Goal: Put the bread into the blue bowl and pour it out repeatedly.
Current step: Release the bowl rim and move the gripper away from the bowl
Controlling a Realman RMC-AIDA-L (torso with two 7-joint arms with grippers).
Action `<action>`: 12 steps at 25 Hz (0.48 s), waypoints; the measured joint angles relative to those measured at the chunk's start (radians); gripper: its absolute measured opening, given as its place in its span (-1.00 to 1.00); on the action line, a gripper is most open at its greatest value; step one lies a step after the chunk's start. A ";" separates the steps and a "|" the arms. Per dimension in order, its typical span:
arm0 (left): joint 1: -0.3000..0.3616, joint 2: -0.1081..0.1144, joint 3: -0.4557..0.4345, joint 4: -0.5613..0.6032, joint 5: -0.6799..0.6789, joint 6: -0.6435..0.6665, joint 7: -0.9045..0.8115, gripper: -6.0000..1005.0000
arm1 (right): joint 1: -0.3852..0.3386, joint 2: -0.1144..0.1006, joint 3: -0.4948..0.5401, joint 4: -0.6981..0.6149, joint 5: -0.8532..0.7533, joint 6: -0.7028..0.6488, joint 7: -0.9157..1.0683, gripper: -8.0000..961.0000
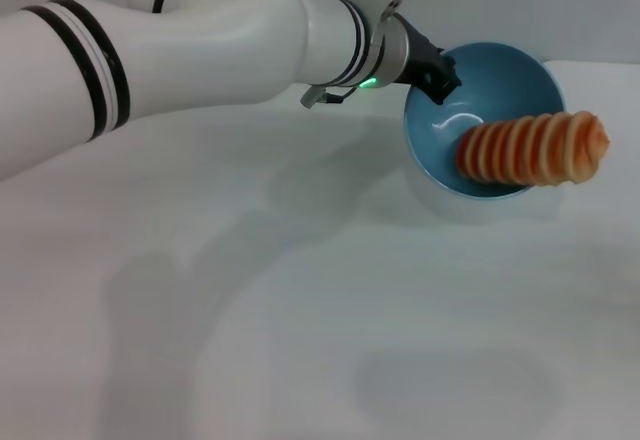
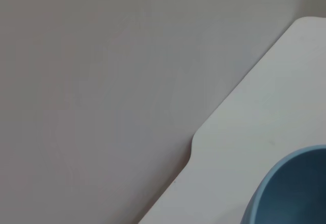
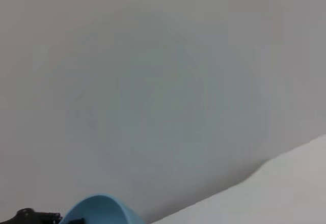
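Note:
The blue bowl is at the far right of the head view, with its opening facing up. The bread lies across the bowl's lower rim, its left end inside and its right end sticking out past the rim. My left gripper reaches across from the left and is shut on the bowl's upper left rim. Part of the bowl shows in the left wrist view and in the right wrist view. My right gripper is out of view.
The white table spreads below and left of the bowl. Its far edge meets a grey wall. My left arm spans the upper left of the head view.

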 joint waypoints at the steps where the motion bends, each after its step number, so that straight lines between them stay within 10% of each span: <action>1: -0.002 -0.001 0.001 0.000 0.000 0.005 0.000 -0.99 | -0.003 -0.001 0.003 0.008 -0.002 0.000 -0.002 -0.22; 12: -0.057 -0.004 -0.034 -0.006 -0.010 0.294 -0.061 -0.99 | -0.001 -0.002 0.007 0.007 -0.008 0.005 -0.006 -0.19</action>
